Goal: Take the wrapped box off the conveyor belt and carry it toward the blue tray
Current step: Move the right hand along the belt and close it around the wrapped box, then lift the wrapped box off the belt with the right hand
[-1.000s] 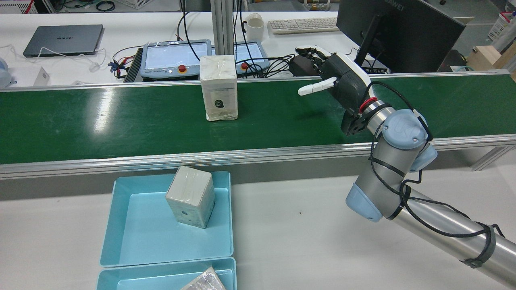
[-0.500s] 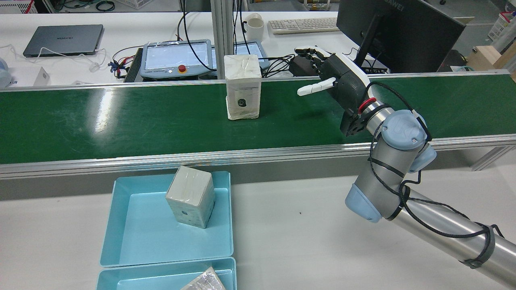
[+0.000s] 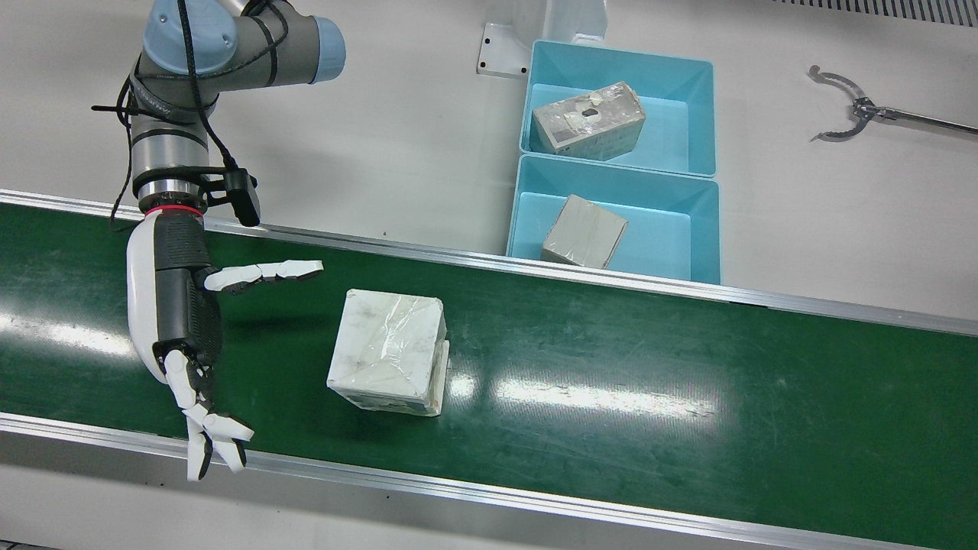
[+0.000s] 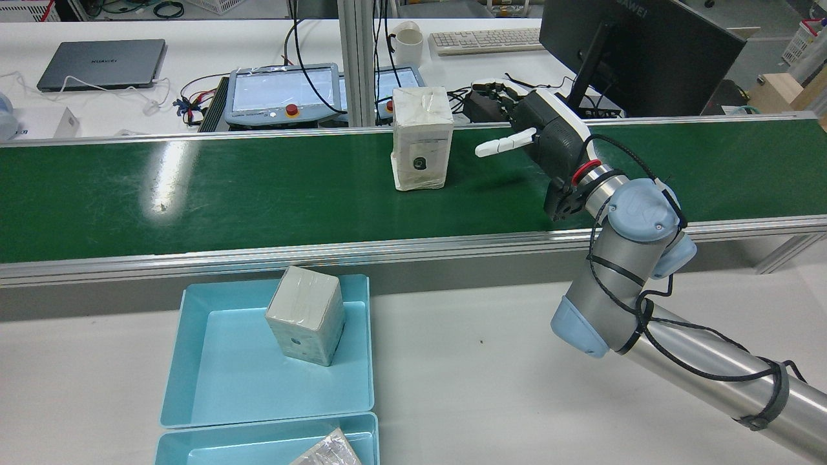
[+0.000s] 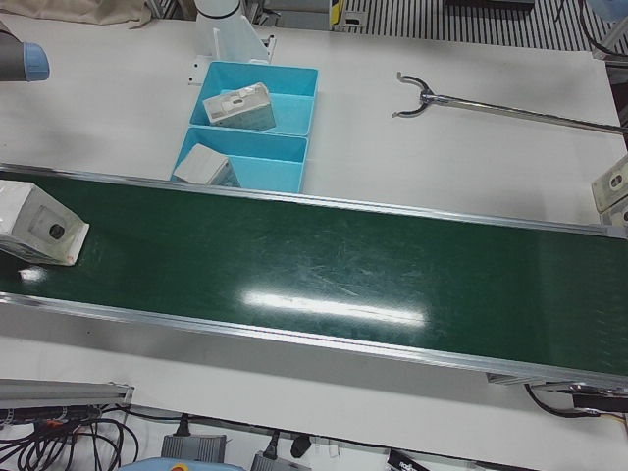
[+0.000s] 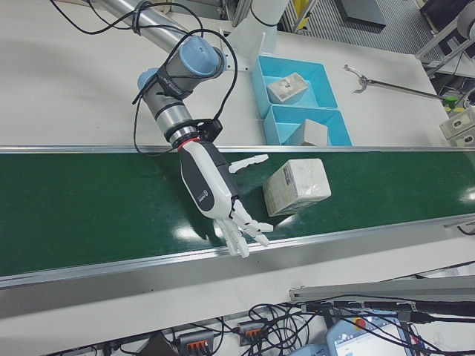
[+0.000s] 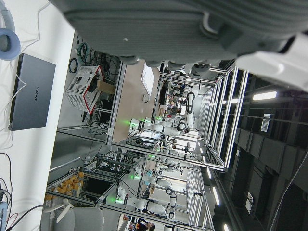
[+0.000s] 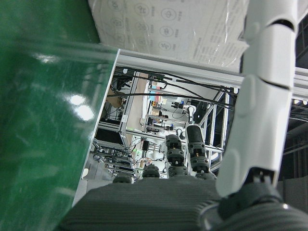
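The wrapped box stands upright on the green conveyor belt, white and covered in clear film. It also shows in the rear view, the left-front view and the right-front view. My right hand is open over the belt, fingers spread, a short gap from the box and not touching it; it also shows in the rear view and the right-front view. In the right hand view the box fills the top. The blue tray sits beside the belt. My left hand shows only as a grey palm.
Two blue trays stand side by side beyond the belt's rail, each holding a wrapped box. A metal reacher tool lies on the white table. Teach pendants and a monitor stand behind the belt.
In the rear view the box has travelled rightward along the belt, closing most of the gap to my right hand. The hand has barely moved and stays open.
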You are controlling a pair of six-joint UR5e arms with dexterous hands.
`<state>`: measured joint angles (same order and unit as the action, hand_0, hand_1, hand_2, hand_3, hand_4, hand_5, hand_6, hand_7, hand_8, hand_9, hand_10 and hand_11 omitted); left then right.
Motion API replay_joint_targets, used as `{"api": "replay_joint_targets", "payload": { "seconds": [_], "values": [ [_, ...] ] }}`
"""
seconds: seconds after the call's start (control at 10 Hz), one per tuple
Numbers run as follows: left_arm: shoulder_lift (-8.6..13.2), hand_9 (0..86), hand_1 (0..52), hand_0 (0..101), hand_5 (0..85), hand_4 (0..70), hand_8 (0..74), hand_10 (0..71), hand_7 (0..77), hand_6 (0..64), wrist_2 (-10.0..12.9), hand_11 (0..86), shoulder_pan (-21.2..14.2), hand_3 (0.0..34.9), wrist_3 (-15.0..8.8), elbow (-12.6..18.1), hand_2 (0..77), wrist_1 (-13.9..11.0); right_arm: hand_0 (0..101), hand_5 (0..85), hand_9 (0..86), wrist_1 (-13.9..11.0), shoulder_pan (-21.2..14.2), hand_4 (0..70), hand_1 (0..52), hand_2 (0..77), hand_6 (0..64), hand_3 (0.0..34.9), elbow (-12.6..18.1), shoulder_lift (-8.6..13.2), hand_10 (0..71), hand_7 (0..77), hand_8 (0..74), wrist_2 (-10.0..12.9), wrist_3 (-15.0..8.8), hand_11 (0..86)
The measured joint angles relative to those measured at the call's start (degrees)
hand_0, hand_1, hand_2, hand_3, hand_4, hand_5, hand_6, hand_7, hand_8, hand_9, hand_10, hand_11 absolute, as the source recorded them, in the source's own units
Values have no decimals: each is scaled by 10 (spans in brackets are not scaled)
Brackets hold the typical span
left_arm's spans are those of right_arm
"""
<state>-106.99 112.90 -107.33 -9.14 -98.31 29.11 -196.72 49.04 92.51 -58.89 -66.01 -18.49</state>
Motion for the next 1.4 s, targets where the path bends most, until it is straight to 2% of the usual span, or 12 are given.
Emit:
{"api": "replay_joint_targets", "payload": {
  "seconds": [1.0, 1.1, 1.2, 1.3, 1.4],
  "values": [
    [0, 0, 0, 0, 11, 0, 5, 5, 5, 0, 0, 5, 0, 0, 0, 0, 5, 0, 463, 262, 16, 0, -7, 49, 104, 93, 49, 44, -5, 5, 0, 49, 5, 2, 0, 11],
    [0, 0, 0, 0, 11, 0, 5, 5, 5, 0, 0, 5, 0, 0, 0, 0, 5, 0, 463, 262, 16, -1, -8, 49, 115, 93, 49, 54, -5, 6, 0, 49, 5, 3, 1, 11],
    [0, 0, 0, 0, 5, 0, 5, 0, 0, 0, 0, 5, 0, 0, 0, 0, 5, 0, 462, 278, 16, -1, -8, 60, 115, 109, 60, 27, -6, 6, 0, 49, 5, 4, 1, 11],
    [0, 0, 0, 0, 11, 0, 5, 5, 5, 0, 0, 5, 0, 0, 0, 0, 11, 0, 462, 278, 16, -1, -8, 60, 115, 109, 60, 27, -6, 6, 0, 49, 5, 7, 1, 11],
    [0, 0, 0, 0, 11, 0, 5, 5, 5, 0, 0, 5, 0, 0, 0, 0, 11, 0, 467, 344, 16, -1, -8, 115, 131, 164, 120, 12, -6, 6, 44, 120, 65, 11, 1, 11]
  ]
}}
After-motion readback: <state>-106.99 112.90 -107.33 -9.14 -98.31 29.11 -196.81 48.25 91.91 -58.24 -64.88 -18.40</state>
